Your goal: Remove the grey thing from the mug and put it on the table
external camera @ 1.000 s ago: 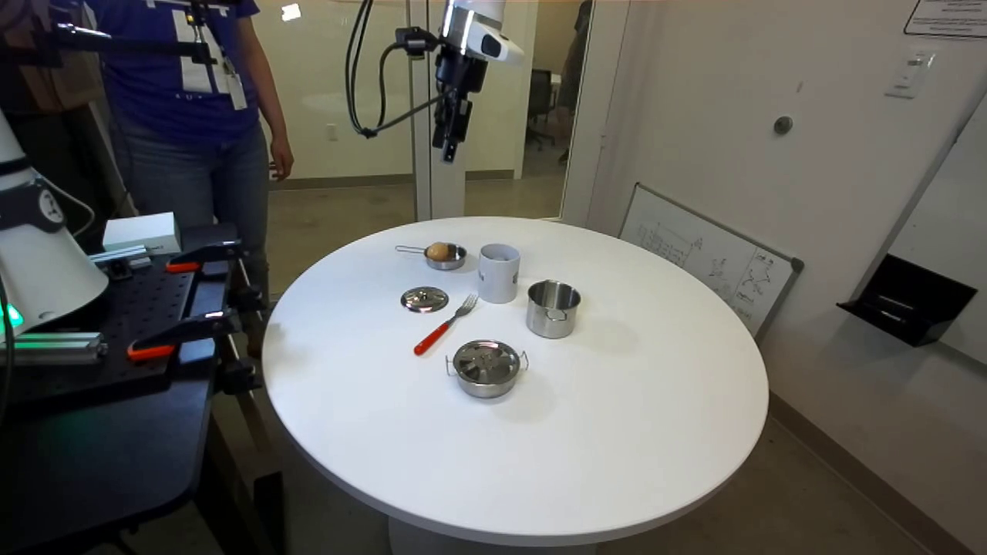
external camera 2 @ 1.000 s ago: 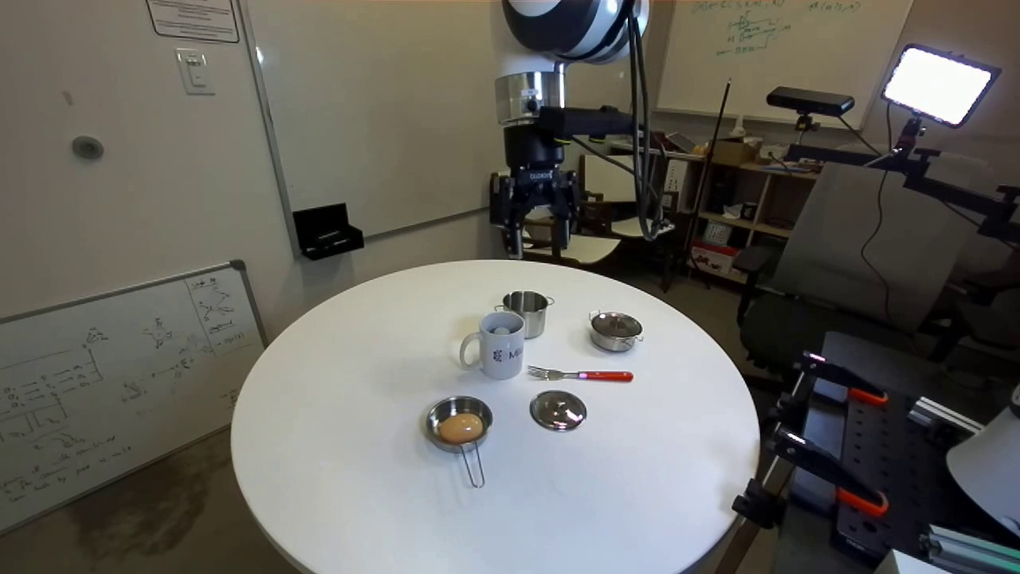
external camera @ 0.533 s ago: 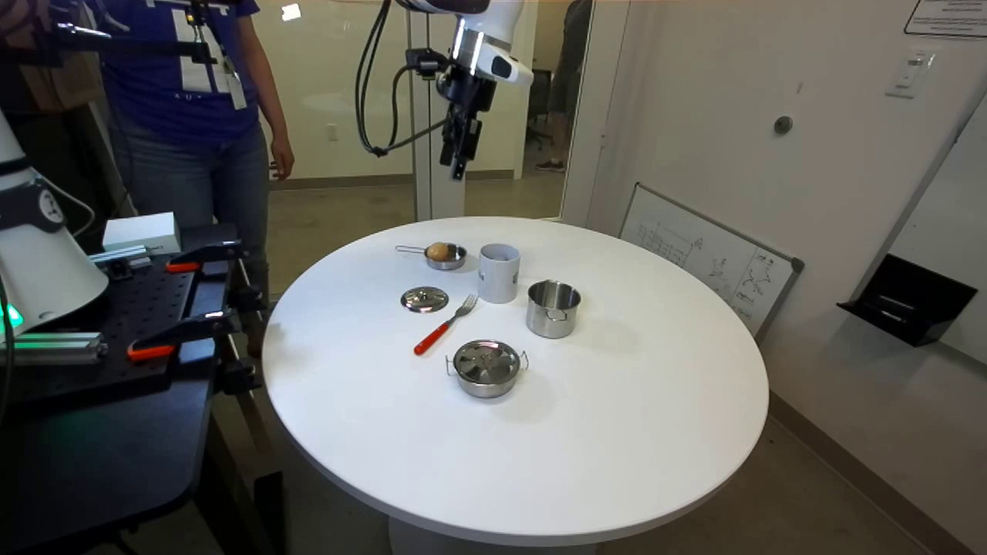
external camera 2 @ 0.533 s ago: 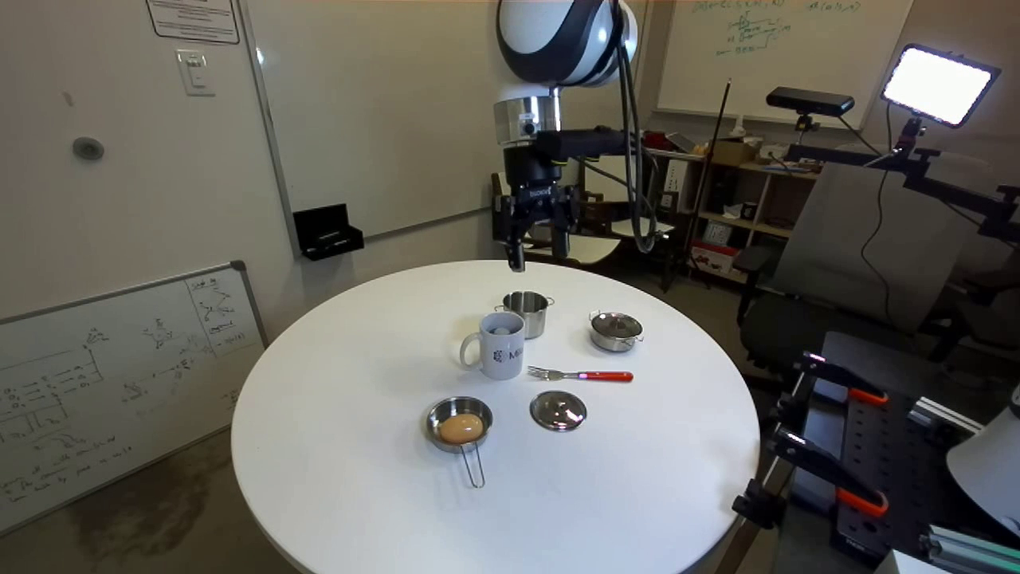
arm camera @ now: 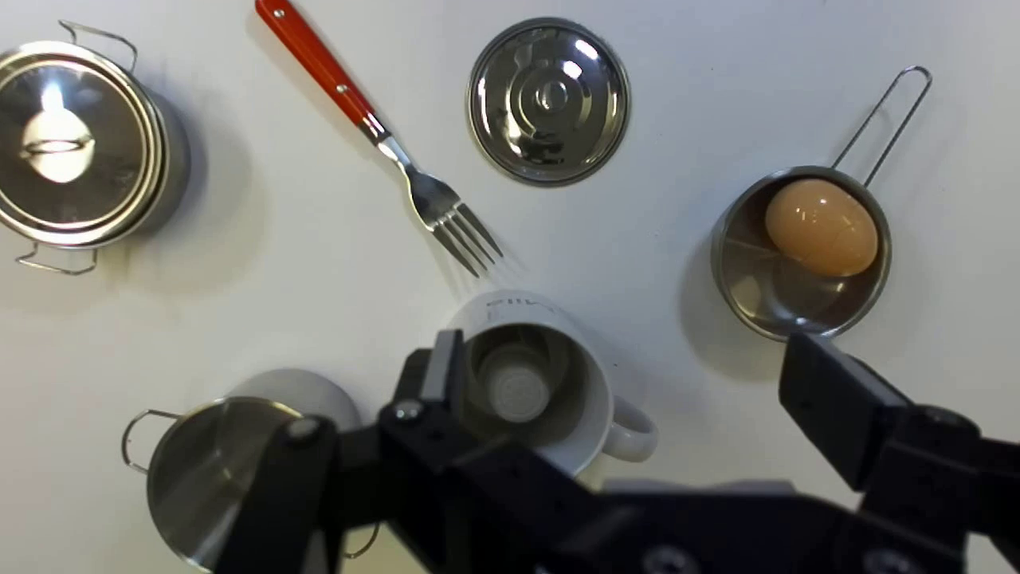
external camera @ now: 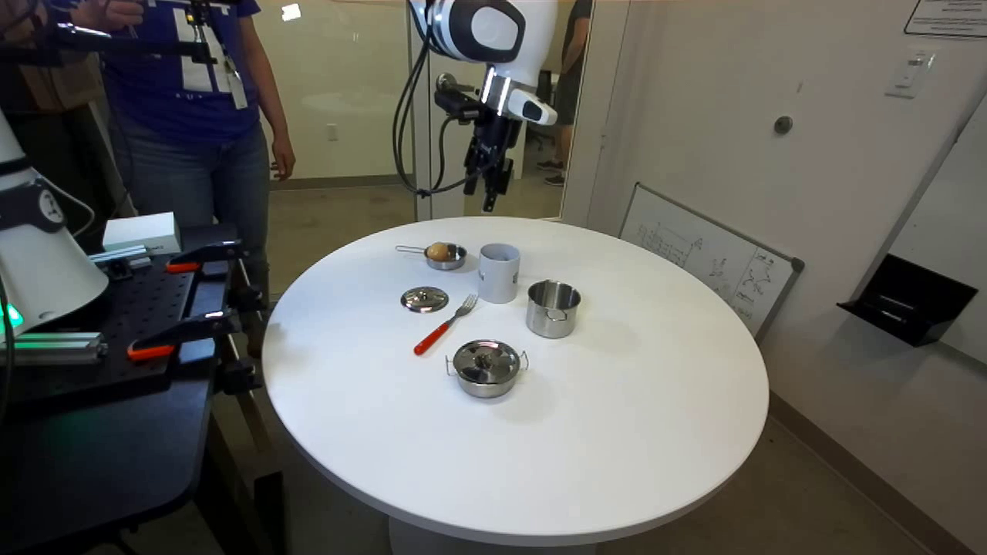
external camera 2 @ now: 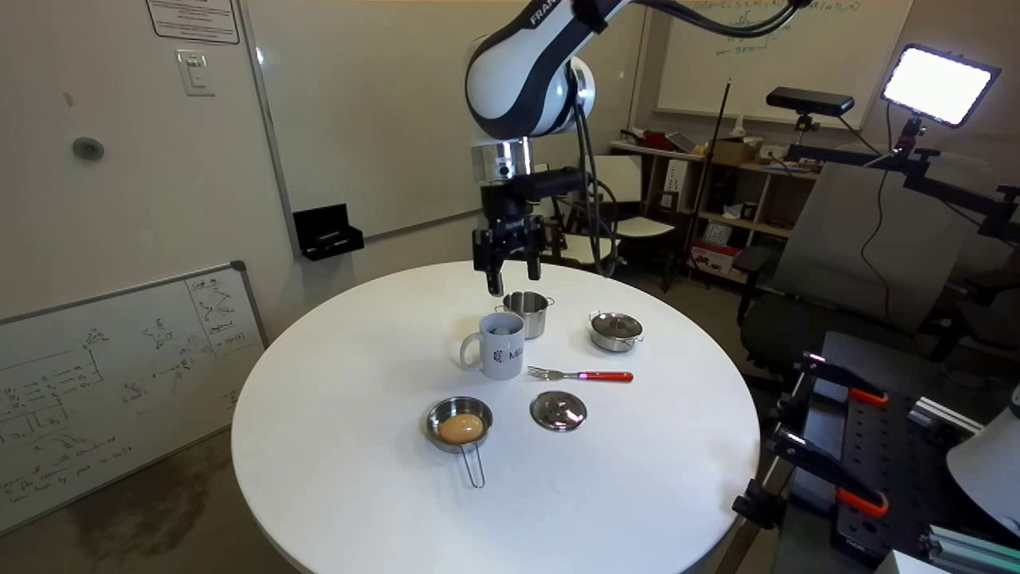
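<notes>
A large round white table [external camera: 632,432] fills the middle of both exterior views, with the robot's white base [external camera: 50,270] beside one edge. The arm [external camera 2: 522,88] reaches in over the tabletop, its wrist hanging almost straight down, and the gripper [external camera 2: 515,279] hovers higher than the dishes, its two fingers [arm camera: 837,402] spread wide and pointing down. Set in from the table's edge, an open steel pot [external camera: 553,317] and the white mug [external camera 2: 502,356] stand upright just beside each other. Near them sits a lidded pot [external camera: 487,378], its contents hidden, and a small pan [external camera: 447,265] is the dish closest to the far edge in an exterior view. Toward the edge by the base, a loose lid [arm camera: 550,100] lies flat, and a fork [arm camera: 372,127] rests with its red handle aimed roughly that way, tines just beside the mug. Smallest are a brown egg [arm camera: 825,227] in the pan and the grey thing [arm camera: 518,391] inside the mug. The wrist view, looking down, shows the grey thing's round face, while one finger covers part of the mug's rim. Dark lettering [external camera 2: 515,355] and the mug's handle [external camera 2: 464,351] show in an exterior view; in an exterior view with a standing person [external camera: 189,127], the handle and the mug's contents cannot be made out.
</notes>
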`<control>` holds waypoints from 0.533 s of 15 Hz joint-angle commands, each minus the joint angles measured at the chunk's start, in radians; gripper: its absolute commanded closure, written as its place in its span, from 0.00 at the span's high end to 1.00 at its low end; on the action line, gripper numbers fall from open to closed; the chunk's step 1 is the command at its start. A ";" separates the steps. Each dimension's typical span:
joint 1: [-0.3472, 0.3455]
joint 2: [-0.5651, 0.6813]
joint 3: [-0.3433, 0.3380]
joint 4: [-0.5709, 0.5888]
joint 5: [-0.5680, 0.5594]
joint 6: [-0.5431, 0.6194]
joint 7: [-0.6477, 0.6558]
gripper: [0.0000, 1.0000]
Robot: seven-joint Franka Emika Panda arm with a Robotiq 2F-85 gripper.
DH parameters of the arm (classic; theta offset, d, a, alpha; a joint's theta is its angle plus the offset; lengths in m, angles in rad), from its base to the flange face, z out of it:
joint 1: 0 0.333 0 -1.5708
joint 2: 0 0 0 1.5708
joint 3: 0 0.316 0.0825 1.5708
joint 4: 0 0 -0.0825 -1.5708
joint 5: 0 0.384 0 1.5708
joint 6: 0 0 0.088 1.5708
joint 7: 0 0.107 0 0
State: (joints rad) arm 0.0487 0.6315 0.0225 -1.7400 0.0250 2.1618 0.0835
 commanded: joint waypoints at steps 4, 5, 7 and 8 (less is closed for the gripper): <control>-0.014 0.156 -0.001 0.169 -0.004 0.009 -0.052 0.68; -0.015 0.172 -0.001 0.187 -0.005 0.006 -0.057 0.62; -0.017 0.197 -0.001 0.215 -0.005 0.003 -0.063 0.51; -0.018 0.209 -0.002 0.229 -0.006 0.001 -0.065 0.51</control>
State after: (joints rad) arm 0.0353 0.7838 0.0200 -1.5884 0.0248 2.1740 0.0400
